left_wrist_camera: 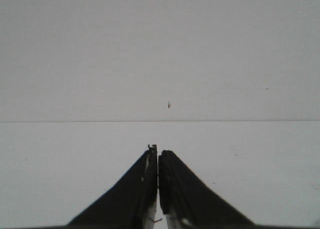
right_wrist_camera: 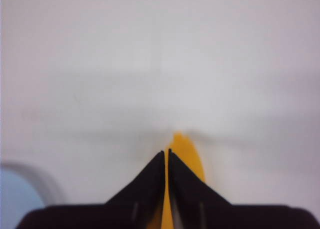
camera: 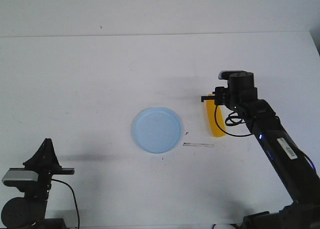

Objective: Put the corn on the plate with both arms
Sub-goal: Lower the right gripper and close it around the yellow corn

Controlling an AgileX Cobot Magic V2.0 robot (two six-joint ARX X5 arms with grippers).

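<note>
The yellow corn lies on the white table, right of the pale blue plate, its length running front to back. My right gripper is over the corn's far end with its jaws shut. In the right wrist view the shut gripper is well above the corn, which shows through the thin gap and beside the fingers. The plate's edge is at the corner of that view. My left gripper is shut and empty at the table's front left, far from the corn; only bare table shows beyond it.
A thin grey strip lies on the table between the plate and the corn's near end. The table's far edge meets a pale wall.
</note>
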